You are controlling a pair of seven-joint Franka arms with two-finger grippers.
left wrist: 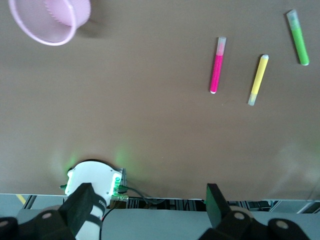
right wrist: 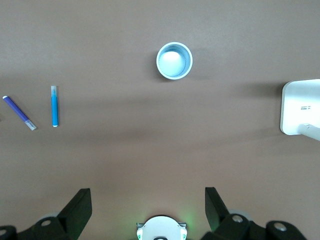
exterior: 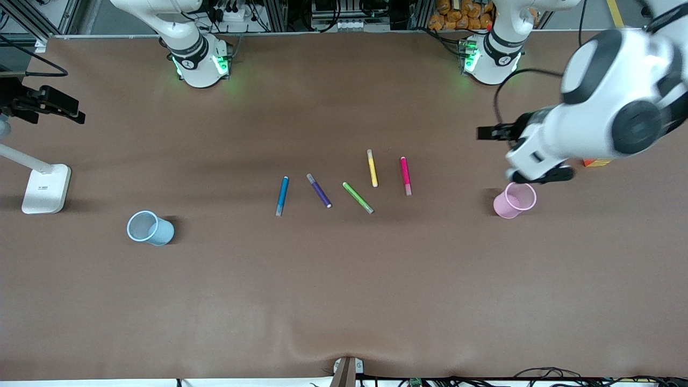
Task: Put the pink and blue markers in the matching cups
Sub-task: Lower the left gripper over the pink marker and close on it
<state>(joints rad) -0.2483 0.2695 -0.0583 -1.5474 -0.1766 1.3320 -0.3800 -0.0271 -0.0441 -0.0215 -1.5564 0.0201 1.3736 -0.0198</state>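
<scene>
The pink marker (exterior: pixel 405 175) lies on the table, several pen-lengths from the pale pink cup (exterior: pixel 515 200), which stands upright toward the left arm's end. The blue marker (exterior: pixel 282 195) lies near the middle; the pale blue cup (exterior: pixel 149 228) stands toward the right arm's end. My left gripper (exterior: pixel 540 174) hangs in the air over the table beside the pink cup, open and empty (left wrist: pixel 149 205); its wrist view shows the pink cup (left wrist: pixel 50 20) and pink marker (left wrist: pixel 217 65). My right gripper (right wrist: pixel 147 207) is open and empty, high over the table, seeing the blue cup (right wrist: pixel 174 60) and blue marker (right wrist: pixel 54 105).
A dark purple pen (exterior: pixel 319 190), a green pen (exterior: pixel 358 197) and a yellow pen (exterior: pixel 372 167) lie between the blue and pink markers. A white lamp base (exterior: pixel 45 188) stands at the right arm's end. An orange box (exterior: pixel 596 162) sits under the left arm.
</scene>
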